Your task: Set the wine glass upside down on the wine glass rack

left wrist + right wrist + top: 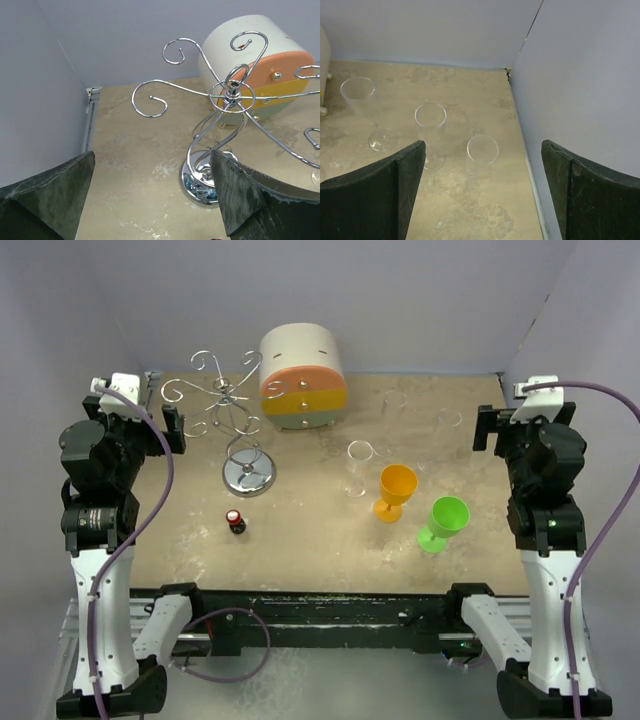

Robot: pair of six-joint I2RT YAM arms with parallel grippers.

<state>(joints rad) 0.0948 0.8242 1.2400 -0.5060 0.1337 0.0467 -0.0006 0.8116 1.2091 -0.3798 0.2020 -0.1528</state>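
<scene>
Left hand [152, 156]: released, dark fingers spread wide with nothing between them, at the left edge of the desk [300, 545].
Right hand [484, 146]: released too, fingers wide apart, holding nothing, at the right edge.
Wine glass rack [232, 410]: upper left of the top view, just left of the drum. It stands upright with its post vertical, and thin silver wire arms with curled scroll ends spread sideways from the top. The base is round and mirror-bright.
Clear wine glasses [430, 116]: three in my right wrist view, all upright on round feet, mouths up.
Orange wine glass [397, 490]: opaque, upright, right of centre.
Green wine glass [443, 523]: opaque, upright, just beside the orange one, lower right.
Drum [303, 376]: white, lying on its side, round face banded orange and yellow.
Bottle [236, 521]: small, dark, red cap; any label is too small for me to read.
Desk: beige, marbled, stone-like.
</scene>
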